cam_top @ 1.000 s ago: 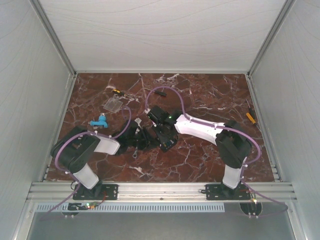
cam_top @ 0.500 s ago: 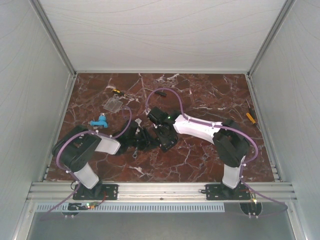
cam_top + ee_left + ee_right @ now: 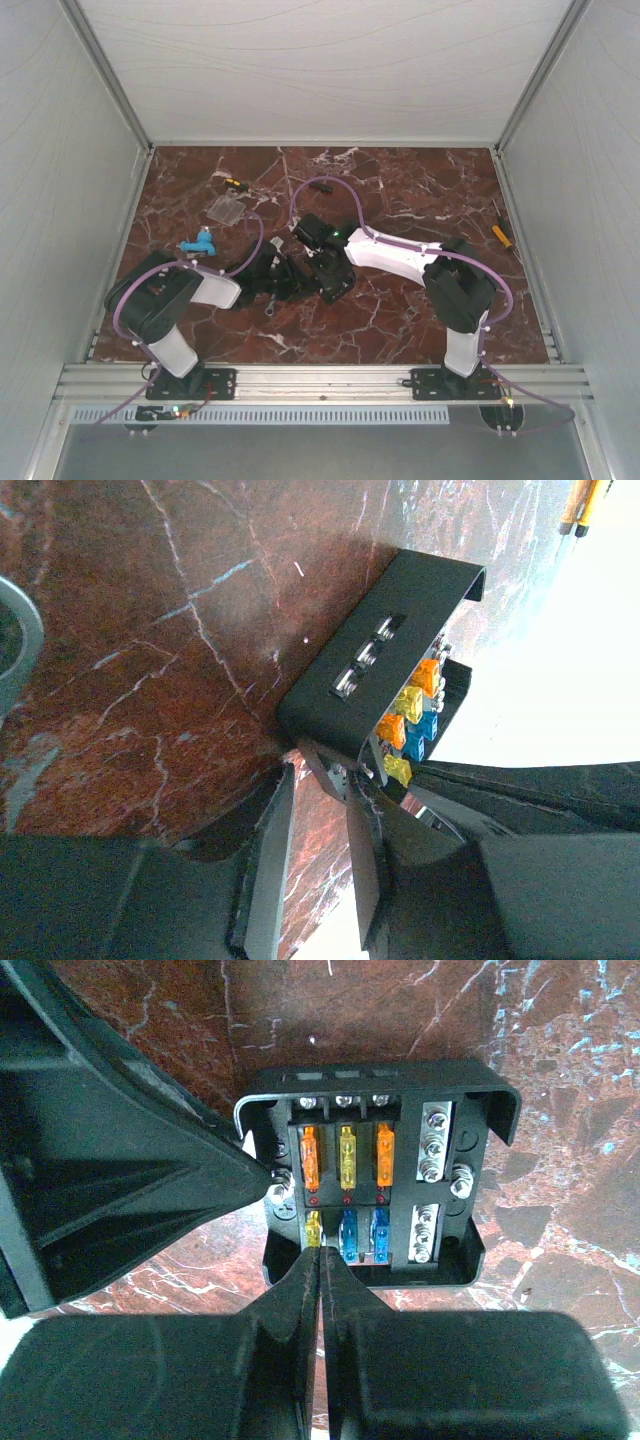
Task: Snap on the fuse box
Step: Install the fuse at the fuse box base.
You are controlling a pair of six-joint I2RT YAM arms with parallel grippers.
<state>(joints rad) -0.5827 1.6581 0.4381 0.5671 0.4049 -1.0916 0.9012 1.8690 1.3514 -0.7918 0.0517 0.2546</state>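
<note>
Fuse box (image 3: 400, 1185) sits on the marble table (image 3: 420, 200), about mid-table and a bit toward the near edge, btwn the two grippers. Its open face points up at the R wrist cam. Inside are two rows of fuses: top row orange, yellow, orange; bottom row yellow, blue, blue. Silver screw terminals sit just beside the fuses on the right. Walls are black w/ rounded corners. Can't tell whether it lies flat on the table or is tipped a little.

L gripper (image 3: 328, 770): jaws partly open and clamped on the fuse box's side wall near a corner. In the R wrist view one of its fingers comes in from the left as a broad black wedge, tip against the left wall level w/ the top fuse row.

R gripper (image 3: 318, 1255): fingers pressed fully together, nothing btwn them. The tips sit at the near rim, right at the yellow fuse in the bottom row. Can't tell whether they touch it or hang just above.

Elsewhere on the table, a clear cover (image 3: 228, 210) lies flat, well apart from the box toward the far left. A blue part (image 3: 198, 243) is near it, and a small yellow-black piece (image 3: 235, 184) lies farther back. An orange tool (image 3: 500, 235) is by the right wall. A purple cable (image 3: 330, 182) loops over the R arm.
</note>
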